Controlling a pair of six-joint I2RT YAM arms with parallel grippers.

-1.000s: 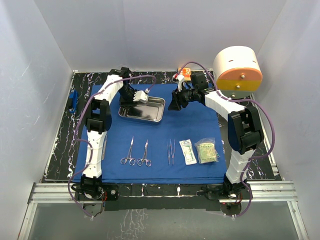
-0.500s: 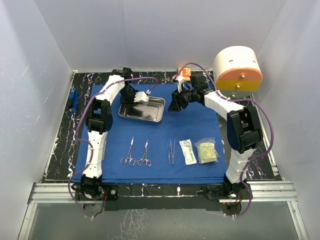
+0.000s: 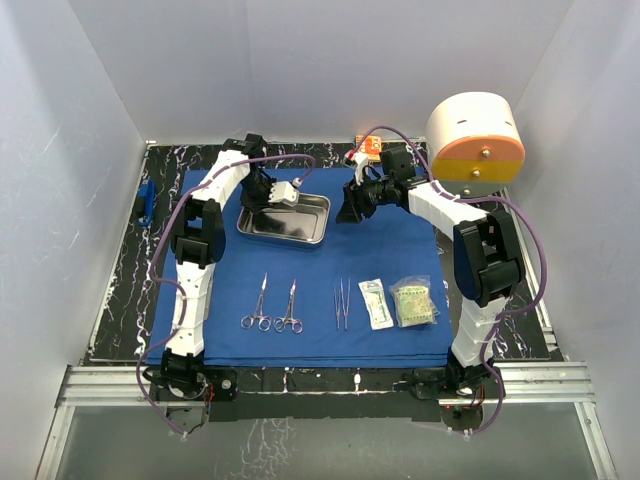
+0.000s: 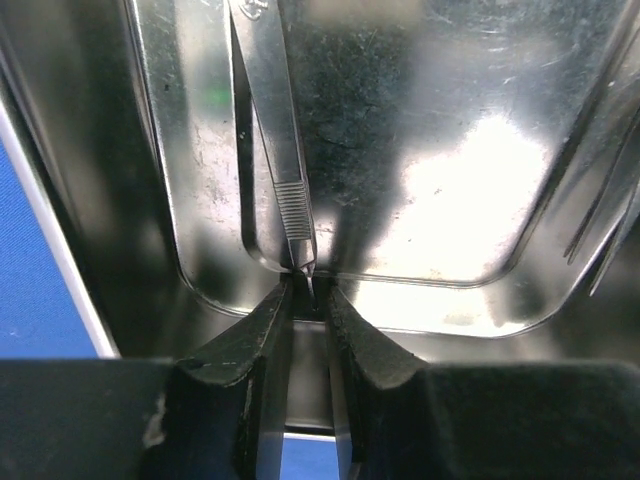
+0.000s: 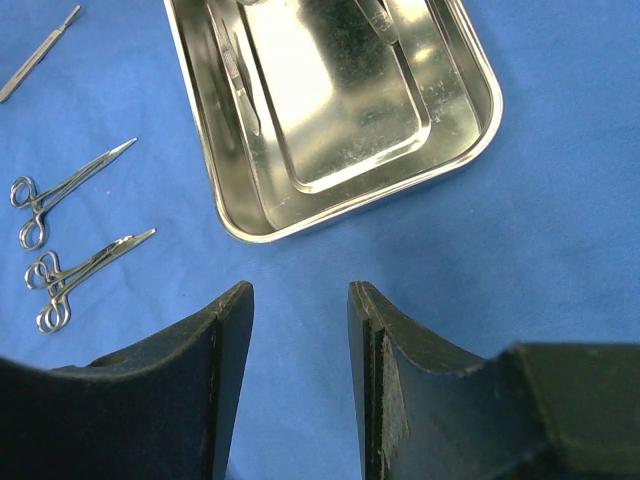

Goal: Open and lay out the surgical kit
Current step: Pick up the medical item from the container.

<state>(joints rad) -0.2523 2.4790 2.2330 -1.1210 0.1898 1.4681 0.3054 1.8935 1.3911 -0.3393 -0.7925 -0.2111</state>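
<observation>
Straddling the slim instrument (image 4: 285, 170) at its tip, left gripper (image 4: 310, 320) narrow in the steel tray (image 4: 450, 150), pinch unclear, probably to lift it out.

Overhead view from behind the arm bases (image 3: 187, 372); left wrist close inside the steel tray (image 4: 450, 150); right wrist above it

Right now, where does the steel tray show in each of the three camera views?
Top external: the steel tray sits left of centre, toward the far end of the blue cloth.
Left wrist: the tray fills nearly the whole picture, seen close up.
Right wrist: the tray lies top centre, cut by the upper edge.
Shared landmark: the blue cloth, bordering the tray in every view.
</observation>
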